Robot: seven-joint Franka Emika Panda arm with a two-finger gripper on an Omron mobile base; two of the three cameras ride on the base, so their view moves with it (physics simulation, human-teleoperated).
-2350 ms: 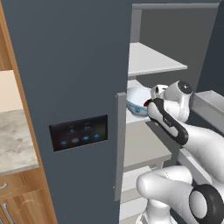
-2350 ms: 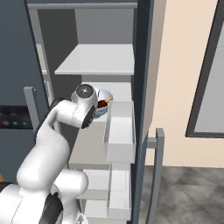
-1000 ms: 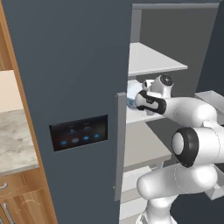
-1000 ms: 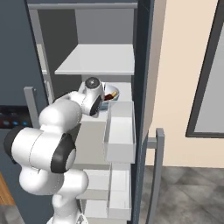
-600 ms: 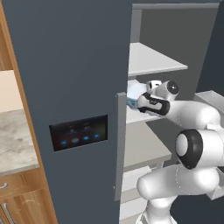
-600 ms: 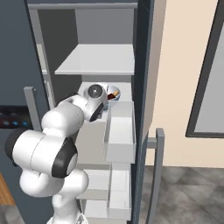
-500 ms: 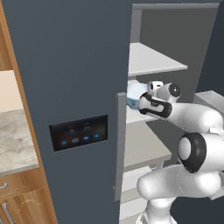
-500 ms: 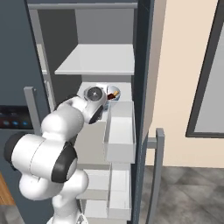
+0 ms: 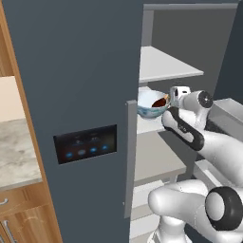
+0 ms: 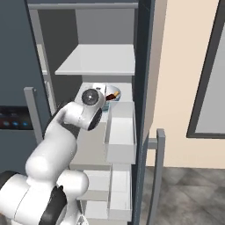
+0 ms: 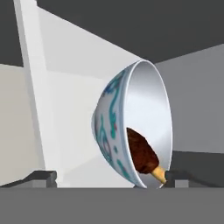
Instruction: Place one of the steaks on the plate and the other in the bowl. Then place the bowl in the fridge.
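My arm reaches forward from the base, elbow bent and forearm stretched out level. The gripper [image 11: 105,178] sits rolled onto its side. Its two dark fingertips [image 11: 40,176] stand spread wide apart, and nothing is held between them.

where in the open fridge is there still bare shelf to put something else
The upper shelf is bare across its width. The shelf below the bowl has open surface toward its front edge. The bowl's own shelf is crowded: the bowl holding the dark steak, the open gripper and the arm take it up.
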